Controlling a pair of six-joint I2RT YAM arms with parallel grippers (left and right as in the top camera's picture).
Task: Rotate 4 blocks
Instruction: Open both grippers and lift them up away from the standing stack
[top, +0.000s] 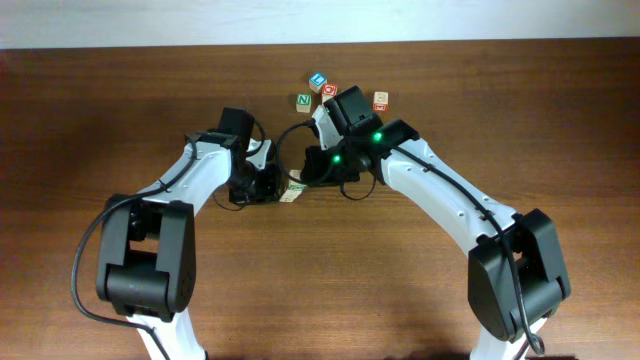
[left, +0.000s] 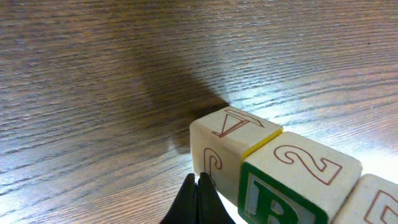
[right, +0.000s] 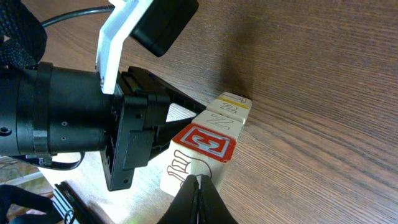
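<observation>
**Overhead.** Two arms meet at the middle of the table (top: 520, 100). Between the left gripper (top: 270, 188) and the right gripper (top: 310, 175), only a pale sliver of the row of blocks (top: 291, 193) shows, so no count can be taken here. Four loose cubes lie well apart from it at the far side: a green N cube (top: 303, 101), a blue cube (top: 318, 80), a red cube (top: 330, 91) and an orange-red cube (top: 380, 101).

**Left wrist.** Three blocks of the row show, touching side by side.
- The pale end block (left: 227, 146) has V on top and a curled, 2-like figure on its side.
- The green B block (left: 292, 183) has a red 2 on top.
- A third block (left: 380, 200) is cut by the frame edge.

The left gripper (left: 198, 199) has its fingertips pressed together and grasps nothing. Its tips sit just at the face with the curled figure; contact cannot be confirmed.

**Right wrist.** Four blocks show in one line.
- The near block (right: 181, 171) bears a faint line drawing.
- A pale block (right: 205, 142) comes next.
- Another pale block (right: 227, 121) follows.
- The pale end block (right: 236, 102), yellow-edged, lies farthest.

The right gripper (right: 198, 199) is clenched and empty, with its tips just beside the near block's lower edge. The left gripper's dark finger reaches the far end of the row.
</observation>
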